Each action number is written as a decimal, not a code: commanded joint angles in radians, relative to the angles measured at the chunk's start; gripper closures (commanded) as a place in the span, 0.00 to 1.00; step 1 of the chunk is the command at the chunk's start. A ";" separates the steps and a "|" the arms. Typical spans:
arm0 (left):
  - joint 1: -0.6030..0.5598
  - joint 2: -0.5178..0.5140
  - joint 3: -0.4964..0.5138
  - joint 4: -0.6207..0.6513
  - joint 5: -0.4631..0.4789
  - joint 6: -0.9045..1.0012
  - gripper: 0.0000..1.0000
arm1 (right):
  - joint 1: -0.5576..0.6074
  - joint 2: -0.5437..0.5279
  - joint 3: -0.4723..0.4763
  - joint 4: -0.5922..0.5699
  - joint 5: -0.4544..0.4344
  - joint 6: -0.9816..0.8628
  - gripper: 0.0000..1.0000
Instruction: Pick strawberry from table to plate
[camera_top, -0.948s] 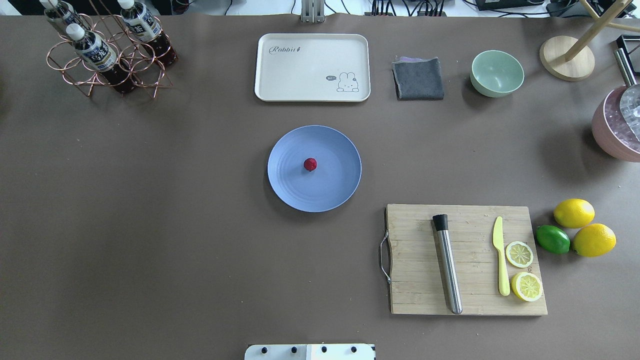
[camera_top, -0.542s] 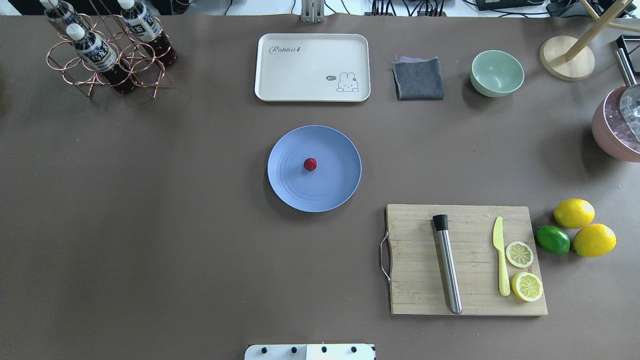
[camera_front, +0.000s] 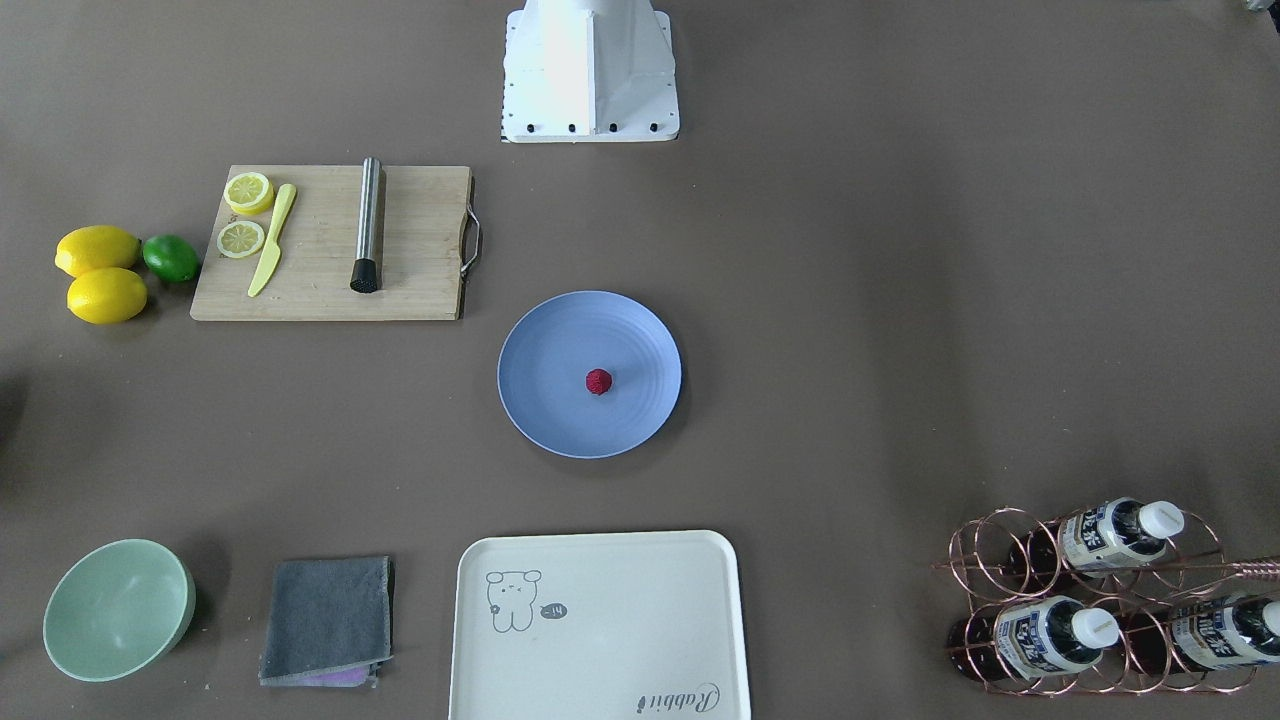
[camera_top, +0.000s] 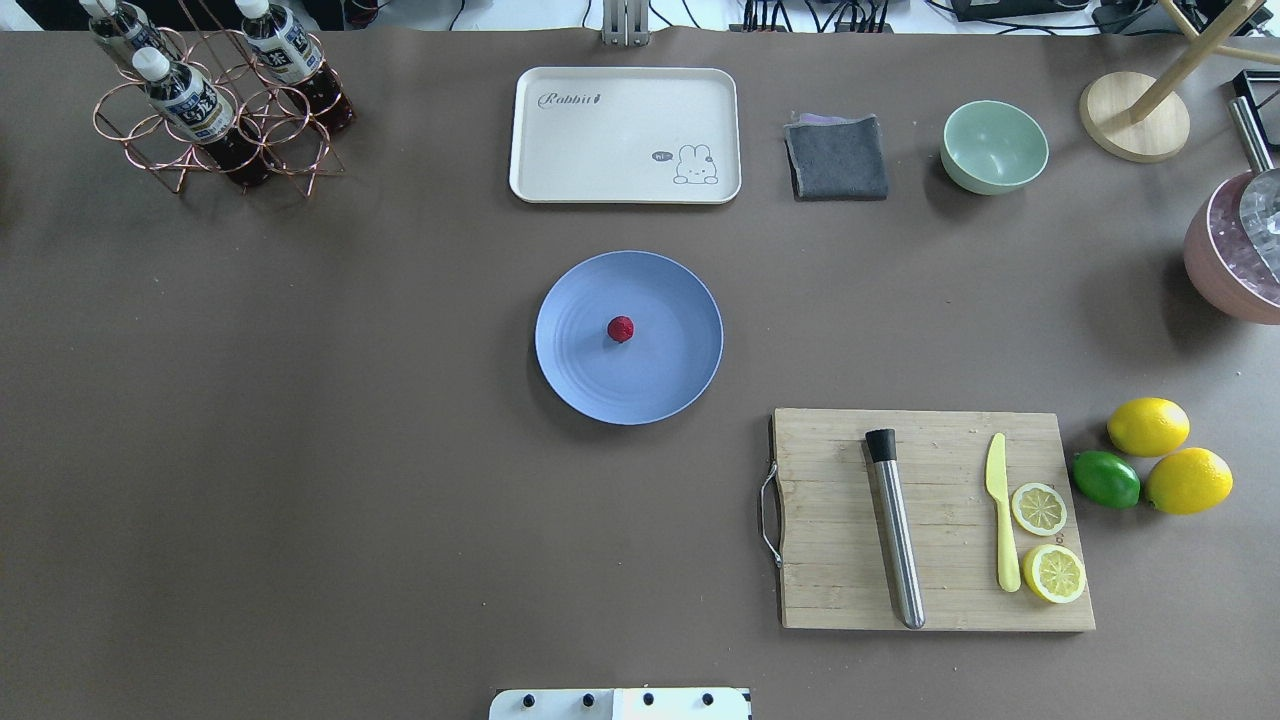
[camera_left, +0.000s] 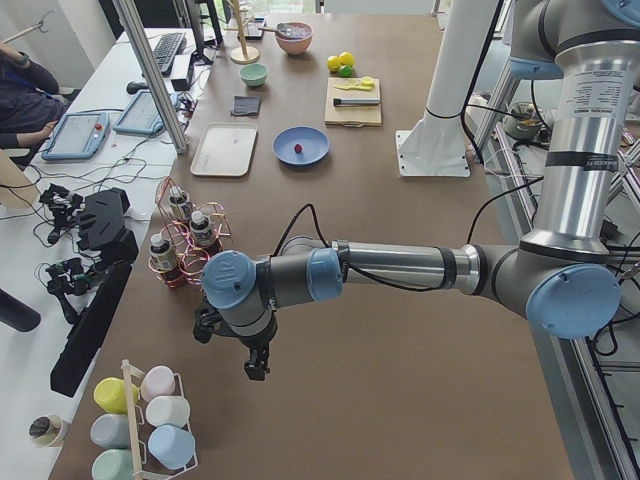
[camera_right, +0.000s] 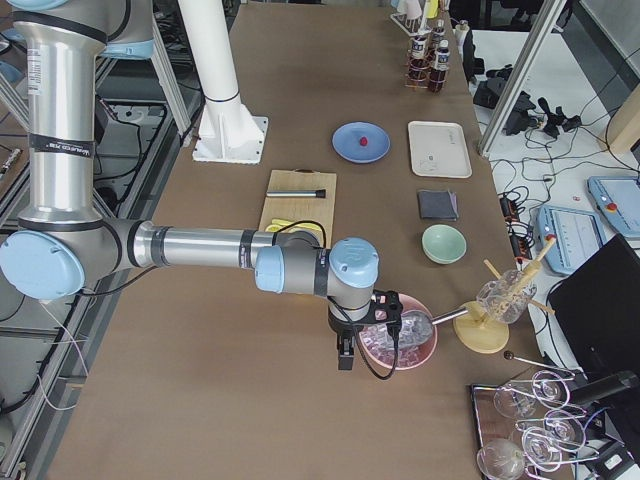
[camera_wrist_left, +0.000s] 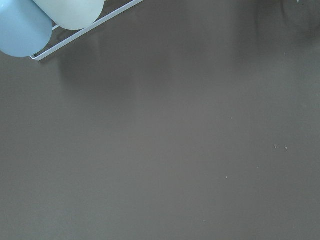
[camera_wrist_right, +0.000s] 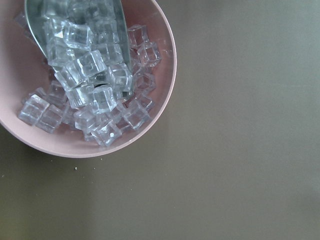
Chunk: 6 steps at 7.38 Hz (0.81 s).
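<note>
On the plate (camera_top: 660, 395) your strawberry (camera_top: 620, 328) sat small, dark-red, bumpy; you couldn't tell how open the left gripper (camera_left: 257, 368) or right gripper (camera_right: 346, 357) was.

Strawberry (camera_top: 620, 328): small, dark red, bumpy, intact. It rests at the centre of the plate (camera_top: 660, 385), well clear of the rim. Plate: round, shallow, light blue, lying flat on the grey-brown table (camera_top: 300, 450), midway between its left and right edges.
</note>
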<state>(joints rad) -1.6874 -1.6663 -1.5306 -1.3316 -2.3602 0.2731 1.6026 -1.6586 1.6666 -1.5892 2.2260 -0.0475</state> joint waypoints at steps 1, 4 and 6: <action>0.000 0.000 0.000 -0.001 -0.001 0.000 0.03 | -0.001 0.005 0.001 -0.001 -0.003 0.003 0.00; 0.000 0.002 0.003 0.002 -0.025 0.002 0.02 | -0.006 0.005 0.001 -0.001 0.000 0.004 0.00; 0.000 0.002 0.003 0.002 -0.025 0.000 0.02 | -0.007 0.005 0.001 -0.002 0.001 0.003 0.00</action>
<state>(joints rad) -1.6874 -1.6653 -1.5280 -1.3304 -2.3844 0.2734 1.5968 -1.6536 1.6674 -1.5906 2.2261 -0.0442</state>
